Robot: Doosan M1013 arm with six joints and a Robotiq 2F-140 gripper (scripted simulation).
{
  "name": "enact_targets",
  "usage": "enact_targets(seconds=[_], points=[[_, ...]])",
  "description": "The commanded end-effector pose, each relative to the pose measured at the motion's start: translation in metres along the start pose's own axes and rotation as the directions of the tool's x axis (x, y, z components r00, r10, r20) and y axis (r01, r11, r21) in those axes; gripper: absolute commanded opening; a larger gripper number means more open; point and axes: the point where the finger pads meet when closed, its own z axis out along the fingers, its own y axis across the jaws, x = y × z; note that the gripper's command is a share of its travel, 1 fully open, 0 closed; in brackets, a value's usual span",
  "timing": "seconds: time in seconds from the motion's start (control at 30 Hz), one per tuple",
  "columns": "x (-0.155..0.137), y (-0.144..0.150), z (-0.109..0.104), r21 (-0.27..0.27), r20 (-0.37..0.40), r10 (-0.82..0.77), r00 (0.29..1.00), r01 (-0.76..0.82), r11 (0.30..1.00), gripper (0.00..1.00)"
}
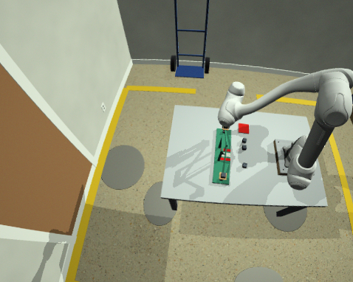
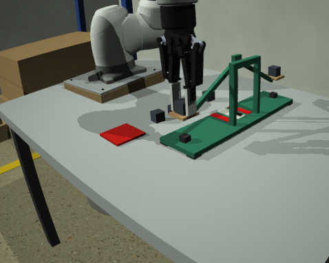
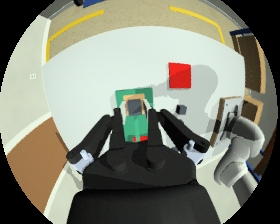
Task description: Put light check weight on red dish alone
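Observation:
The red dish (image 1: 244, 128) (image 2: 122, 134) (image 3: 180, 76) lies flat on the table. The green rocker balance (image 1: 216, 176) (image 2: 209, 144) (image 3: 120, 94) has a dark weight (image 2: 179, 107) (image 3: 135, 107) on its near wooden pan (image 2: 184, 118) and another dark weight (image 1: 223, 175) (image 2: 274, 70) on its far pan (image 2: 280, 77). The pointer's field is too unclear to tell. My gripper (image 2: 183, 109) (image 3: 134, 105) is open, its fingertips low on both sides of the near pan's weight. Three more weights stand on the table: one (image 1: 244, 140) (image 2: 157, 116) (image 3: 181, 109) nearest the dish, one (image 1: 244, 147) close by, one (image 1: 244, 165) (image 2: 208, 96) farther along.
The balance's upright green frame (image 2: 232, 96) rises beside the gripper, with a sloping beam (image 2: 214, 87) between it and the near pan. Small black blocks (image 2: 184, 138) (image 2: 273, 94) sit on the balance's base. The arm's own mounting plate (image 1: 280, 158) (image 2: 102, 87) stands on the table.

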Motion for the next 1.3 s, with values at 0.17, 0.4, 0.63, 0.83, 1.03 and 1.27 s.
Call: enact_targets(seconds=[0.17,0.4,0.63,0.83,1.03,1.27], points=[[0.0,0.0,-0.0001,0.0,0.0,0.0,1.0,0.0,1.0,0.35],[0.0,0.0,-0.0001,0.0,0.0,0.0,1.0,0.0,1.0,0.35],[0.0,0.0,-0.0001,0.0,0.0,0.0,1.0,0.0,1.0,0.24],[0.0,0.0,-0.0001,0.0,0.0,0.0,1.0,0.0,1.0,0.24],[0.0,0.0,-0.0001,0.0,0.0,0.0,1.0,0.0,1.0,0.24],[0.0,0.0,-0.0001,0.0,0.0,0.0,1.0,0.0,1.0,0.24]])
